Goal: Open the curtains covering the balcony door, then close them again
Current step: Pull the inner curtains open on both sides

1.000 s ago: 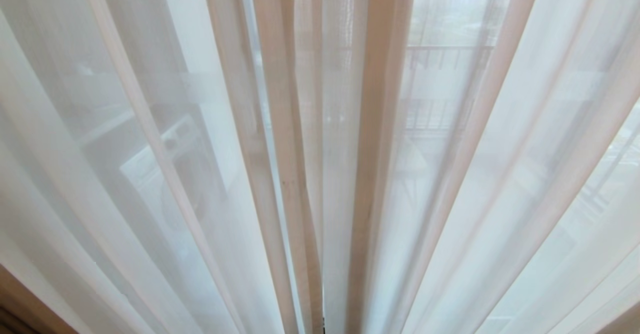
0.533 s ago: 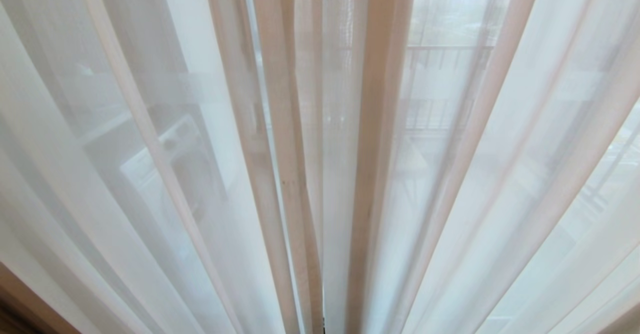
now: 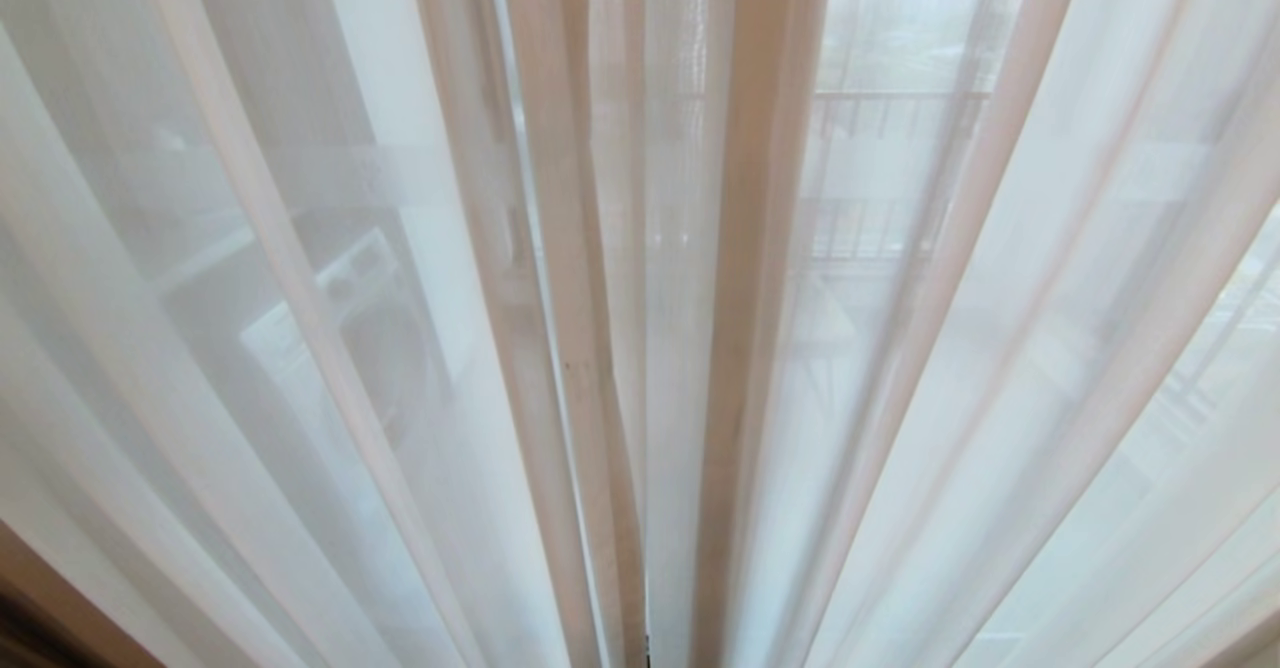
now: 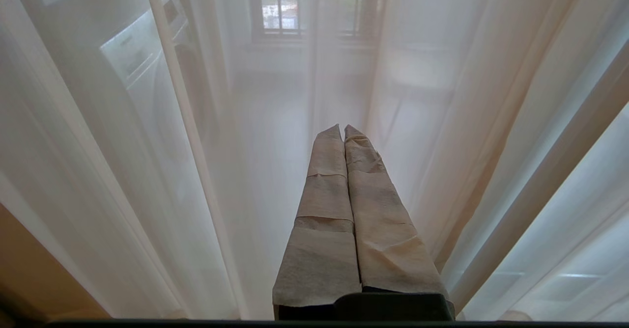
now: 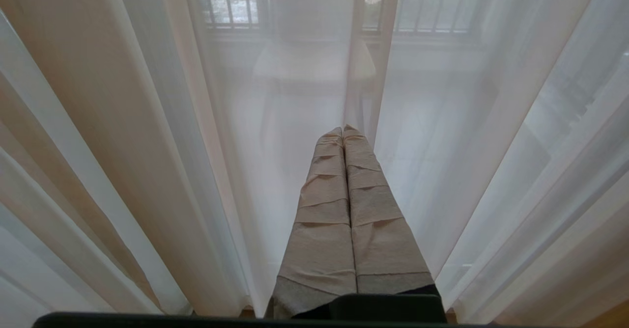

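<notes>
The curtains (image 3: 700, 348) hang shut across the whole head view as thin white see-through sheers in long folds, and their two edges meet at the middle. The balcony door (image 3: 330, 173) shows only dimly through the cloth, as a pale frosted strip. Neither arm is in the head view. My left gripper (image 4: 342, 127) is shut, its tape-wrapped fingers pressed together and pointing at the sheers (image 4: 442, 122), holding nothing. My right gripper (image 5: 342, 128) is shut and empty too, also facing the sheers (image 5: 147, 146).
Through the cloth a white washing machine (image 3: 330, 338) stands on the left of the balcony. A dark railing (image 3: 900, 98) and a small pale table (image 5: 314, 63) lie farther back. Wooden floor (image 3: 40, 598) shows at the lower left corner.
The sheer folds on the left have swayed slightly to the left. Both grippers have kept still and shut.
</notes>
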